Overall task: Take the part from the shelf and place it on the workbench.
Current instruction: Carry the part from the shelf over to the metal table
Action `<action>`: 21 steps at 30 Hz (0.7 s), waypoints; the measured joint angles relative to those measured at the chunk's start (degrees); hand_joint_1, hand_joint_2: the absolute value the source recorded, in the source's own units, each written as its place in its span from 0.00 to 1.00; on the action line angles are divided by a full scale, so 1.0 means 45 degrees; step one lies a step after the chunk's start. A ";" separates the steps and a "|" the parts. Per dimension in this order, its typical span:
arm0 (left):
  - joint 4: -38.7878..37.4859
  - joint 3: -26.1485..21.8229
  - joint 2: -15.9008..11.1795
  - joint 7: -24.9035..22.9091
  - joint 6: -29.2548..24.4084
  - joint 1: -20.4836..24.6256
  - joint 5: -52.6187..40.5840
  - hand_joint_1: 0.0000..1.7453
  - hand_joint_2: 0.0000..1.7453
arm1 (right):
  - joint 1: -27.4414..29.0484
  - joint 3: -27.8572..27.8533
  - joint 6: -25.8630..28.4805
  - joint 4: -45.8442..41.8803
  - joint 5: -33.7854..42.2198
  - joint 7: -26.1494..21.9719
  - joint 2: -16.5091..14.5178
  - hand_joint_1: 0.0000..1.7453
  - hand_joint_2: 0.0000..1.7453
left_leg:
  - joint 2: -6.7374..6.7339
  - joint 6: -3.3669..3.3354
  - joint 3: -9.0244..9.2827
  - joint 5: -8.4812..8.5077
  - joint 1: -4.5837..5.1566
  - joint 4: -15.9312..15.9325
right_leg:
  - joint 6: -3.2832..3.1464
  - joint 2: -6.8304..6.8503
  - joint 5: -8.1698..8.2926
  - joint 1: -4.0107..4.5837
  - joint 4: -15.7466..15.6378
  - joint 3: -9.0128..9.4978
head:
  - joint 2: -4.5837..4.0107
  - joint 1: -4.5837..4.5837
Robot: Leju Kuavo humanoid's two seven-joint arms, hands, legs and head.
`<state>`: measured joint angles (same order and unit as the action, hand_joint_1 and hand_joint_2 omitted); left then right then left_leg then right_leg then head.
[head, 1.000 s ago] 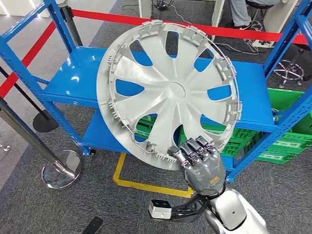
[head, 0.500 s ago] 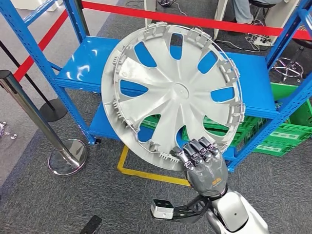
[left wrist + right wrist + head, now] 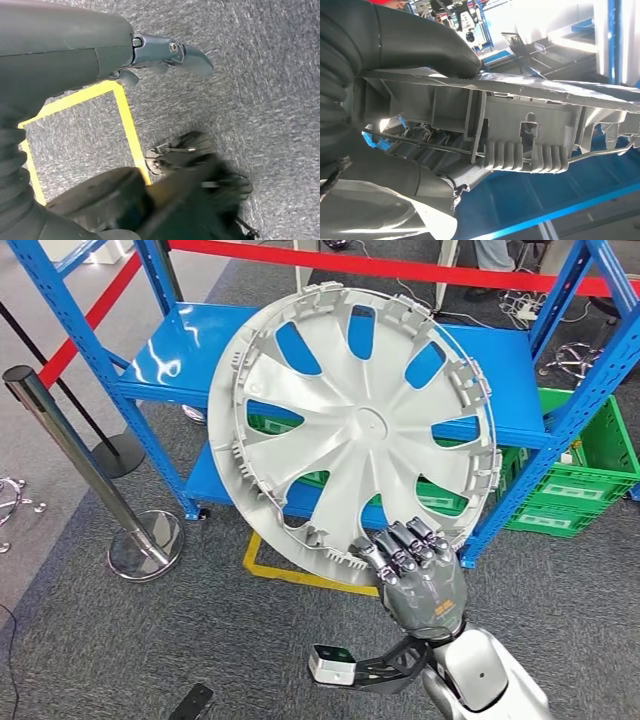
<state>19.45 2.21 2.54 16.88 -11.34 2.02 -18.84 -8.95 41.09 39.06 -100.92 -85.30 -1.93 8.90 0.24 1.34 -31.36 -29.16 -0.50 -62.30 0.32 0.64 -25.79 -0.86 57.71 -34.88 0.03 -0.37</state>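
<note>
The part is a large silver wheel cover (image 3: pixel 355 430) with curved spokes, its ribbed back towards me. My right hand (image 3: pixel 415 575) grips its lower rim and holds it up tilted, in front of the blue shelf (image 3: pixel 173 350). In the right wrist view the rim with its clips (image 3: pixel 531 125) is clamped between the thumb (image 3: pixel 418 42) and the fingers underneath. My left hand (image 3: pixel 113 50) hangs over the grey carpet, holding nothing, with a dark finger stretched out.
Green crates (image 3: pixel 596 480) sit under the shelf at the right. A chrome stanchion (image 3: pixel 143 540) with red barrier tape (image 3: pixel 377 265) stands at the left. A yellow floor marking (image 3: pixel 253 560) lies on the carpet.
The whole picture has shifted, so the camera moved: the shelf sits higher and farther off, with more carpet in front. The wheel cover stays in my right hand's grip.
</note>
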 joint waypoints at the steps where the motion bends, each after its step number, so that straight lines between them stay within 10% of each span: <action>1: 0.0000 0.0000 0.0001 0.0001 -0.0002 0.0029 -0.0001 0.00 1.00 | -0.0005 -0.0001 0.0000 -0.0001 0.0004 -0.0005 -0.0002 1.00 1.00 | 0.0009 -0.0066 0.0453 -0.0046 0.0021 0.0736 | 0.0076 0.0002 0.0114 0.0016 0.0016 -0.0100 | 0.0001 0.0004; 5: -0.0002 0.0000 0.0016 0.0004 -0.0026 0.0026 -0.0001 0.00 1.00 | -0.0005 -0.0005 0.0000 -0.0001 0.0012 -0.0015 -0.0005 1.00 1.00 | -0.0032 -0.0437 0.0498 0.0174 0.0064 0.1423 | 0.0419 -0.0019 0.0306 -0.0026 0.0010 -0.0388 | 0.0001 0.0008; 9: -0.0005 -0.0004 -0.0001 0.0004 -0.0039 0.0035 -0.0001 0.00 1.00 | 0.0006 -0.0013 0.0000 0.0001 0.0006 -0.0027 -0.0005 1.00 1.00 | -0.0101 -0.0729 -0.0107 0.0732 0.0083 0.1482 | 0.0524 -0.0106 -0.1792 -0.0034 0.2523 -0.1176 | 0.0001 0.0047; 11: -0.0006 -0.0005 0.0004 0.0004 -0.0032 0.0040 -0.0001 0.00 1.00 | 0.0010 -0.0015 0.0000 0.0004 0.0010 -0.0027 -0.0005 1.00 1.00 | -0.0104 -0.0736 -0.0449 0.0992 0.0141 0.1455 | 0.0531 -0.0107 -0.2079 -0.0029 0.3689 -0.1219 | 0.0001 0.0046; 14: -0.0010 -0.0005 0.0024 0.0004 -0.0006 0.0040 -0.0001 0.00 1.00 | -0.0005 -0.0028 0.0000 0.0006 0.0040 -0.0027 -0.0005 1.00 1.00 | -0.0098 -0.0687 -0.0975 0.1370 0.0199 0.1364 | 0.0401 -0.0105 -0.1092 0.0014 0.2286 0.0264 | 0.0002 0.0043; 17: -0.0010 -0.0005 0.0043 0.0004 0.0004 0.0040 -0.0001 0.00 1.00 | -0.0039 -0.0033 0.0000 0.0007 0.0063 -0.0028 -0.0005 1.00 1.00 | -0.0086 -0.0549 -0.1296 0.1739 0.0242 0.1282 | 0.0286 -0.0110 -0.1302 0.0112 -0.0289 0.2028 | 0.0001 0.0027; 21: -0.0028 -0.0005 0.0025 0.0004 0.0005 -0.0009 -0.0001 0.00 1.00 | -0.0063 -0.0036 0.0000 0.0024 0.0064 -0.0027 -0.0006 1.00 1.00 | -0.0047 -0.0269 -0.1583 0.1603 0.0201 0.1058 | 0.0049 -0.0057 -0.1012 0.0092 -0.0596 0.1791 | 0.0001 0.0005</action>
<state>19.33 2.19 2.65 16.90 -11.32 1.98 -18.84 -9.24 40.92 39.06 -100.81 -85.01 -2.05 8.87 0.03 0.13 -38.48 -21.95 0.40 -57.54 0.53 0.39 -30.34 -0.45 55.03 -26.83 0.03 -0.35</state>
